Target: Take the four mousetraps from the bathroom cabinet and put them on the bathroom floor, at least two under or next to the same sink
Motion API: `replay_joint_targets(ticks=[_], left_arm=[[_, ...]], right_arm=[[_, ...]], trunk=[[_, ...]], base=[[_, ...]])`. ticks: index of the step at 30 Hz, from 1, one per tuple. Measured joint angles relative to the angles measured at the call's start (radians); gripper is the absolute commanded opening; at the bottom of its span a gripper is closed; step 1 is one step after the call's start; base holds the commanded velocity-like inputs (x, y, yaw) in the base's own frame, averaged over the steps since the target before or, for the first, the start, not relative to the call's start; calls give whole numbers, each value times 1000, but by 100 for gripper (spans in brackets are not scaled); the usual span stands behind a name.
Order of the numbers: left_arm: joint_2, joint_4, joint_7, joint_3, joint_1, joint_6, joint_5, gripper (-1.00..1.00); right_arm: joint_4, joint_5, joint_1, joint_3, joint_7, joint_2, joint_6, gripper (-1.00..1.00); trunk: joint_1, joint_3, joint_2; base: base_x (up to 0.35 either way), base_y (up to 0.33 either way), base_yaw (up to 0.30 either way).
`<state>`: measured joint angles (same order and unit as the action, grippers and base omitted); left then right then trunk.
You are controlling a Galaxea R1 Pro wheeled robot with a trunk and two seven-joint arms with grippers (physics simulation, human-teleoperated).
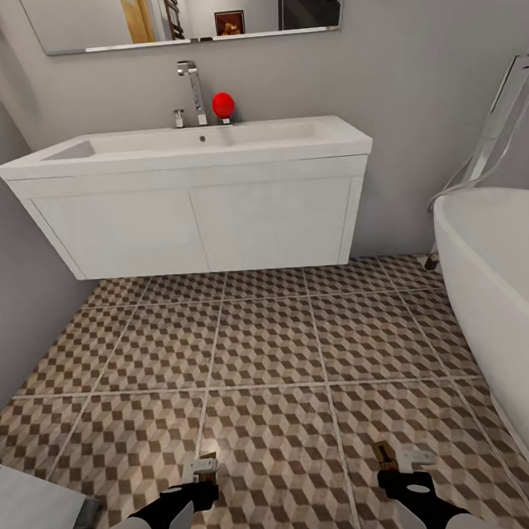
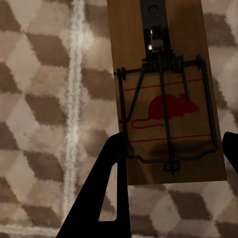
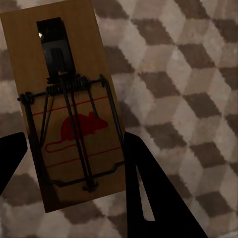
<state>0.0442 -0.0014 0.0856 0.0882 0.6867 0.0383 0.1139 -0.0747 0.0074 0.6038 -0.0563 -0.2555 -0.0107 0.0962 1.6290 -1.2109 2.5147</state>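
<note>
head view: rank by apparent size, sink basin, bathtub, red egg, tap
1. bathroom sink, though the bathtub is cropped by the frame edge and closer, so the top two are unsure.
2. bathtub
3. tap
4. red egg

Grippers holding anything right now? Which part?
Yes, both. Left gripper clamps a mousetrap across its long side edges, at the end nearest the camera. Right gripper holds another mousetrap likewise.

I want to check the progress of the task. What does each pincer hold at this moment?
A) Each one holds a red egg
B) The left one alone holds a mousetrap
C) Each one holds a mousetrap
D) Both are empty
C: the left pincer grips a mousetrap, and the right pincer grips another mousetrap, above the bathroom floor.
</note>
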Motion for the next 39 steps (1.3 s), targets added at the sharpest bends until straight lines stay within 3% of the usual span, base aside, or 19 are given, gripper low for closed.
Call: replay_joint_targets(ticks=[20,39], left_arm=[[0,-1,-1,0,0,0,-1,-100],[0,-1,0,0,0,-42,0,-100]], right_arm=[[0,0,0,0,0,-1,0,-100],[0,-1,0,0,0,-2,0,-100]], trunk=[[0,0,0],[-1,0,0]], base=[[12,0,0],[300,0,0]])
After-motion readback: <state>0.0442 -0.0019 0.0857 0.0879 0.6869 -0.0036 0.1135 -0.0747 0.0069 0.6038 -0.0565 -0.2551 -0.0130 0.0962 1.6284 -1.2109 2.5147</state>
